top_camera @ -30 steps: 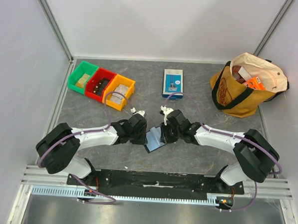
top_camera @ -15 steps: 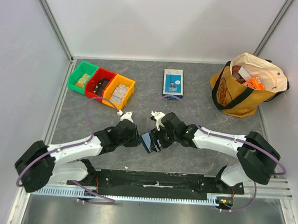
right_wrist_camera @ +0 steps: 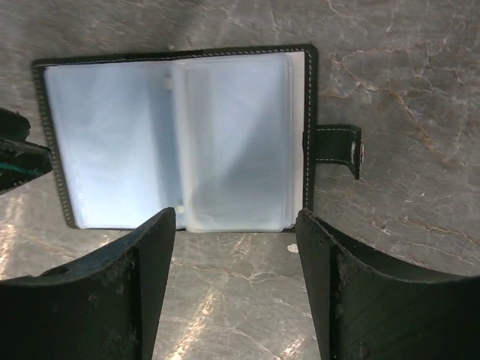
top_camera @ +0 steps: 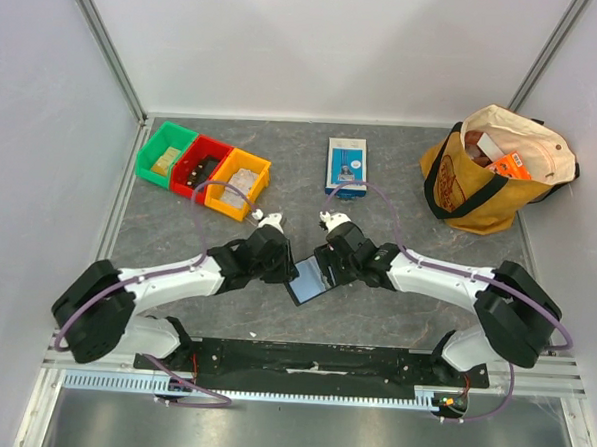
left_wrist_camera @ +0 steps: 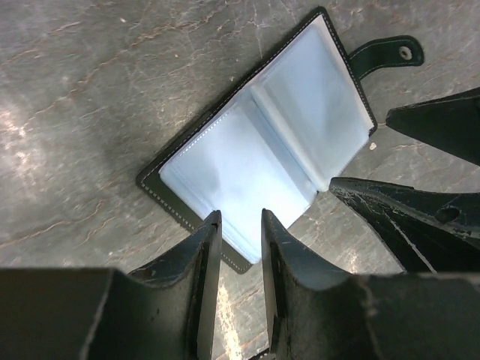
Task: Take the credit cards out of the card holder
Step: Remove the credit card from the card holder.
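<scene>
Left fingers (left_wrist_camera: 199, 270): a narrow slit apart, clamped on nothing. Left gripper (left_wrist_camera: 238, 219): hangs low over the outer edge of one leaf of the card holder (left_wrist_camera: 255, 150), tips above the dark stitched rim; cannot tell whether touching. Right fingers (right_wrist_camera: 146, 262): spread wide, nothing between them. Right gripper (right_wrist_camera: 235, 217): hovers at the holder's long edge, one fingertip at the middle fold, the other at the outer edge of the strap-side leaf. In the left wrist view, the right fingers' dark tips sit just beside that same long edge.

Between the two grippers, on the bench (top_camera: 283, 143): the card holder, lying open and flat, with pale bluish clear sleeves facing up and a black rim with light stitching all round. Off the leaf farthest from the left gripper: a black strap (right_wrist_camera: 337, 150) with a snap, flat on the grey marbled surface. Cannot tell what sits inside the sleeves.

Farther out, in the top view: both arms reaching inward from the near edge, meeting over the holder at the middle front of the bench. Behind the holder, well apart: a blue-and-white box (top_camera: 347, 166). Back left, three bins side by side: green bin (top_camera: 166, 154), red bin (top_camera: 201, 167), yellow-orange bin (top_camera: 238, 183). Back right: a stuffed yellow bag (top_camera: 475, 193) with black handles and a cream lining showing at the open top.
</scene>
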